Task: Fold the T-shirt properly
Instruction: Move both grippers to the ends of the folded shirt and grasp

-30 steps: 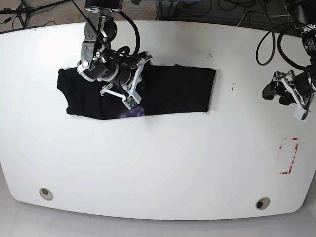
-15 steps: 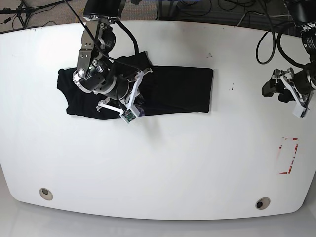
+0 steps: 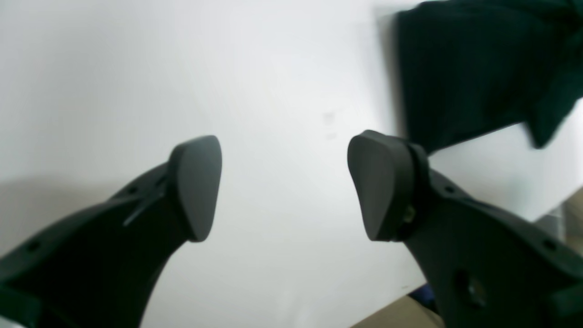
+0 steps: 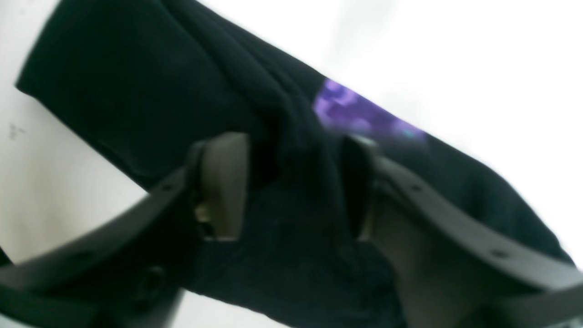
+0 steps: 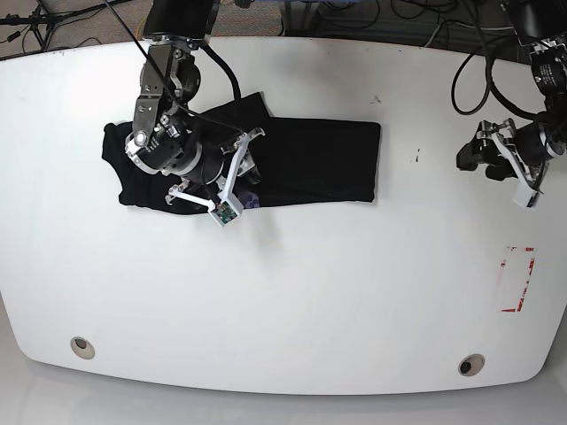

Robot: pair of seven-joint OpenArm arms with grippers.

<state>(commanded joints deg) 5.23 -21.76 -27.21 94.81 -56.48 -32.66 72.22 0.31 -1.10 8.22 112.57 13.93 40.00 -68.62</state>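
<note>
The white bench (image 5: 292, 292) carries the T-shirt (image 5: 310, 164) near its far edge, cables (image 5: 416, 18) beyond. The right end effector (image 4: 291, 182) is open over the shirt. The left end effector (image 3: 284, 182), well apart from the shirt, gapes wide.

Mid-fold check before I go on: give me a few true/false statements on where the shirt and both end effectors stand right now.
1. The right end effector has a bunch of the T-shirt between its fingers. False: it is open over the shirt, holding nothing.
2. The left end effector is shut on the shirt's hem. False: it is open over bare table, away from the shirt, with nothing between its fingers.
3. The shirt lies as a long band across the far half of the table. True.
4. The purple print is fully hidden. False: a patch of it shows beside the right end effector.
5. The shirt hangs over the table's edge. False: it lies wholly on the tabletop.
</note>
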